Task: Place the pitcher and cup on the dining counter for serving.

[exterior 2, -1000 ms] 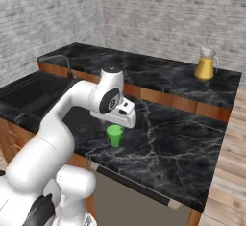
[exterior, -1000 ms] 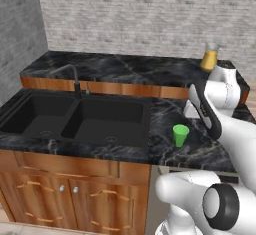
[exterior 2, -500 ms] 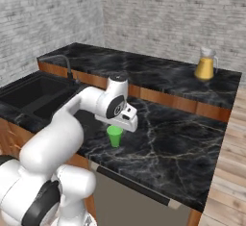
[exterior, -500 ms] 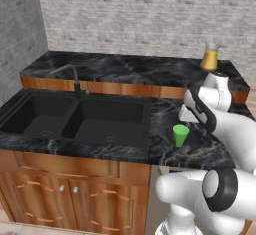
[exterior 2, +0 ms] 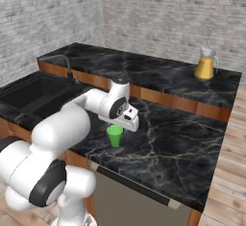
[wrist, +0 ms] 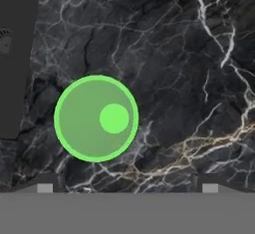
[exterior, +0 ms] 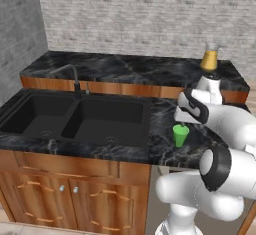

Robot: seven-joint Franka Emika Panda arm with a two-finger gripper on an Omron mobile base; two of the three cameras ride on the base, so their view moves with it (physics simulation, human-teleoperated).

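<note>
The small green cup [exterior: 180, 135] [exterior 2: 115, 135] stands upright on the lower marble worktop, right of the sink. Looking straight down, the hand view catches its round rim [wrist: 96, 118] left of centre. My gripper [exterior: 181, 119] [exterior 2: 127, 125] [wrist: 127, 188] hangs just above the cup, slightly off to one side, open with nothing between its fingertips [wrist: 45, 188]. The amber-yellow pitcher [exterior: 209, 59] [exterior 2: 205, 65] stands upright at the far right end of the raised dining counter [exterior: 125, 66] [exterior 2: 158, 71], well away from the gripper.
A black double sink [exterior: 75, 119] with a dark faucet [exterior: 75, 76] [exterior 2: 65, 64] takes up the worktop's left part. The worktop [exterior 2: 173, 143] stretches on to the right of the cup. Brick walls stand behind the dining counter, and wooden floor [exterior 2: 233, 172] lies at the right.
The arm has folded lower and the hand has come down closer over the green cup. The cup and the pitcher have stayed where they were.
</note>
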